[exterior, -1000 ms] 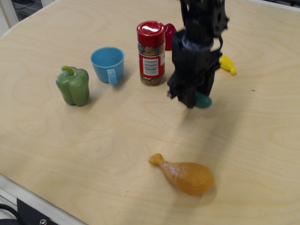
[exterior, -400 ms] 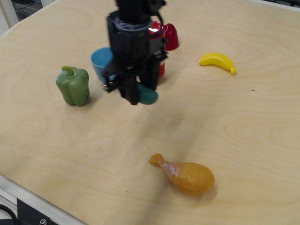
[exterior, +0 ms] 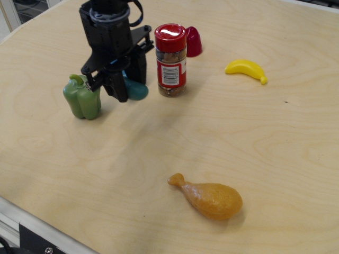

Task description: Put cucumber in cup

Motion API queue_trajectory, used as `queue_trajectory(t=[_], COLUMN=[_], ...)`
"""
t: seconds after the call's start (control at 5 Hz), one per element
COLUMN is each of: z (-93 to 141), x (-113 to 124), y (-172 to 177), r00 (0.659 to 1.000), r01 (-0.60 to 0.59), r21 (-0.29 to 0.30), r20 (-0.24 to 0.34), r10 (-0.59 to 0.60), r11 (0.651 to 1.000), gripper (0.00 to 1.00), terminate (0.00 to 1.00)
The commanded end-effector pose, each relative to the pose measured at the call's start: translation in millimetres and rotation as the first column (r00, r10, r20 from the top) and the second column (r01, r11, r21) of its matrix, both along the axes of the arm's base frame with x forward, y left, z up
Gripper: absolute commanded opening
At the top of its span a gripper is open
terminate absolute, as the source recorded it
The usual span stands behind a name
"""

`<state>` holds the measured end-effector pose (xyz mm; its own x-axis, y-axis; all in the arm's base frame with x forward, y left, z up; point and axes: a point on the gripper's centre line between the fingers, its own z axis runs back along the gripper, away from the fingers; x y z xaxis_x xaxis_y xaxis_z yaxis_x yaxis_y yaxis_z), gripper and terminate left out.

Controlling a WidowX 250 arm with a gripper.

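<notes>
One claw (exterior: 123, 87) gripping cucumber (exterior: 136, 91), beside pepper (exterior: 82, 97)

Teal cucumber (exterior: 136, 91) clamped in jaws

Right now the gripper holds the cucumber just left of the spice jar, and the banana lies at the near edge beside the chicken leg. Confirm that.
Not quite. The gripper does hold the cucumber just left of the spice jar, but the banana lies far back on the right, well apart from the chicken leg. The observation.image view shows it.
</notes>
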<state>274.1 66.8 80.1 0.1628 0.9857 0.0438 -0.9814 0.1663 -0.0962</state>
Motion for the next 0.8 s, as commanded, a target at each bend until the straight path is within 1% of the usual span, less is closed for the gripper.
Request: queue_trajectory(t=[0.0,0.2,0.4,0.6], z=[19.2,20.1,15.4,0.8], x=[36.1,49.1,57.3,74.3], y=[41.6,56.7,66.8,71.1], r00=[0.995,0.996,0.995,0.998], r01=[-0.036,-0.051,-0.068,-0.03], r21=[0.0,0.004,0.008,-0.032], r20=[0.09,0.077,0.069,0.056], r10=[0.036,0.05,0.068,0.032], r11=[0.999,0.999,0.998,0.999], gripper=[0.0,0.0,0.0,0.0], terminate=[0.0,0.0,0.0,0.0])
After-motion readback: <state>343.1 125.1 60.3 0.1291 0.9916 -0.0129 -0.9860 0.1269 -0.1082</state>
